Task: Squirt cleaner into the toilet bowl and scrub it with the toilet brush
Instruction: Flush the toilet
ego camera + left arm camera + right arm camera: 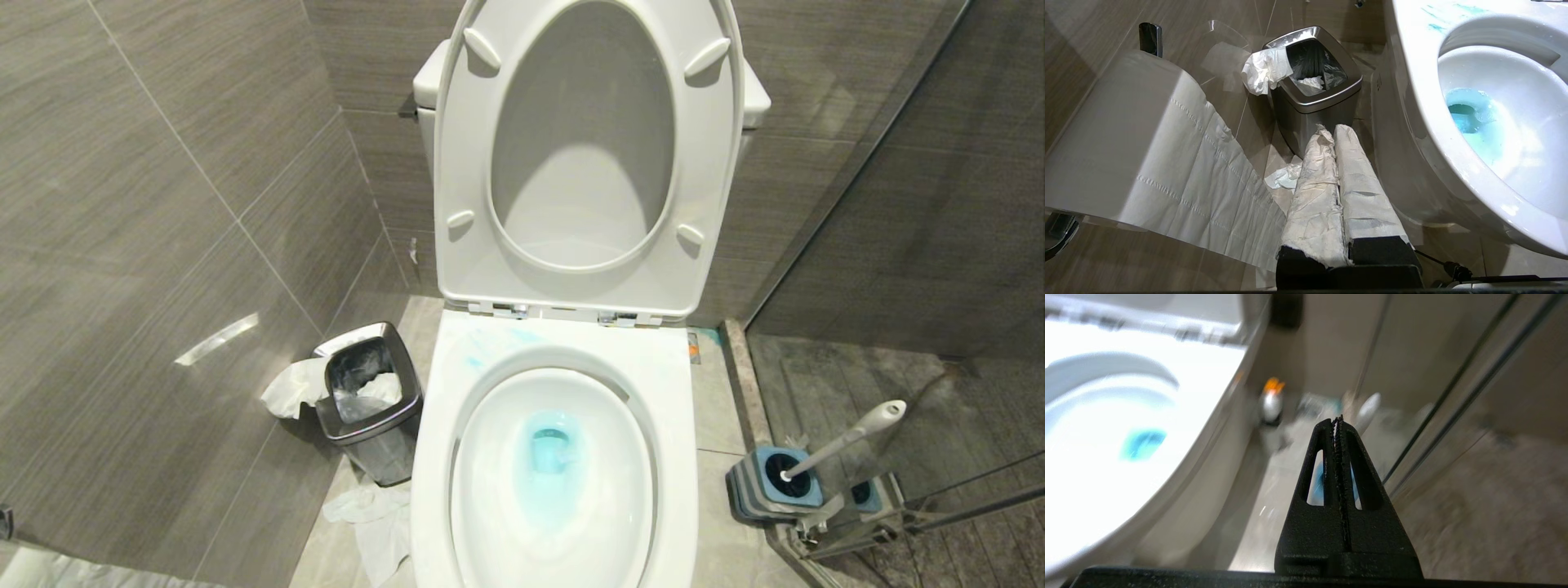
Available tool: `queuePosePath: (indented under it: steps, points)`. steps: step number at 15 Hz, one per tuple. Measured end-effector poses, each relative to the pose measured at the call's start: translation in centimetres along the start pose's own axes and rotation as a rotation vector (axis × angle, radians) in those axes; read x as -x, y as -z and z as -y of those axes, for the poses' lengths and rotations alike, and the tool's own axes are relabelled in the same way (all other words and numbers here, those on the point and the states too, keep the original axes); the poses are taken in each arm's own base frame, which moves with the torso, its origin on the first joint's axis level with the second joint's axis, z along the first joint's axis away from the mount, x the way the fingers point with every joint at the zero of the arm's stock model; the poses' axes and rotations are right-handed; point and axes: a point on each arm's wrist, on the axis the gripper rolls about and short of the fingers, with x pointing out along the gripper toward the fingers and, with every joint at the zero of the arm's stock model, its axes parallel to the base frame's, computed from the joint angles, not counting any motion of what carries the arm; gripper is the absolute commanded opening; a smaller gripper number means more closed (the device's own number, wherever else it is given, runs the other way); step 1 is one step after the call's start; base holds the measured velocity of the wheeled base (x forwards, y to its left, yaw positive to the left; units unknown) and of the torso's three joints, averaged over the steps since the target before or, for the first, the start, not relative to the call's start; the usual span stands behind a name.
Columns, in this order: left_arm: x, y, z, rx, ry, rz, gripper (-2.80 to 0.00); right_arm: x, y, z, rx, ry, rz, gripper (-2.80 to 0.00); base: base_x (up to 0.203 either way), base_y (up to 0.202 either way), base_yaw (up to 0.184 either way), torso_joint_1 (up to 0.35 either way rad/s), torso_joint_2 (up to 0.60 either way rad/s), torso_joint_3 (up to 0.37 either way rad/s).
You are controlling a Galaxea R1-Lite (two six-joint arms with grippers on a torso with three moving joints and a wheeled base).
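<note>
On the floor at the left stands a steel bin (369, 400) stuffed with tissue; beside it the left gripper (1336, 132) hangs closed and empty, its fingers wrapped in paper; the toilet bowl (555, 465) already holds cleaner (549, 457), pale blue in the water and smeared on the rim; scrubbing remains; the toilet brush (849, 437) leans in its holder (763, 486) at the right; the right gripper (1339, 424) is closed, empty, near it.
</note>
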Motion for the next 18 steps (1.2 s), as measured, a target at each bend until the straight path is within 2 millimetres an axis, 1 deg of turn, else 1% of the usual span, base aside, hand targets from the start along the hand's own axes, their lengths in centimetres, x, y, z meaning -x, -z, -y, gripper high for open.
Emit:
queuePosePath:
  steps: [3,7,18]
  points:
    - [0.0,0.0,0.0,0.0,-0.001,0.0,-2.8,0.08,1.22,-0.18,-0.016,-0.059,-0.118,-2.8,0.0,0.0,0.0,0.0,0.0,0.0]
    - [0.0,0.0,0.0,0.0,0.0,0.0,-2.8,0.07,1.23,-0.15,-0.093,-0.043,-0.121,-2.8,0.0,0.0,0.0,0.0,0.0,0.0]
    - [0.0,0.0,0.0,0.0,0.0,0.0,-2.8,0.06,1.23,-0.15,-0.095,-0.041,-0.122,-2.8,0.0,0.0,0.0,0.0,0.0,0.0]
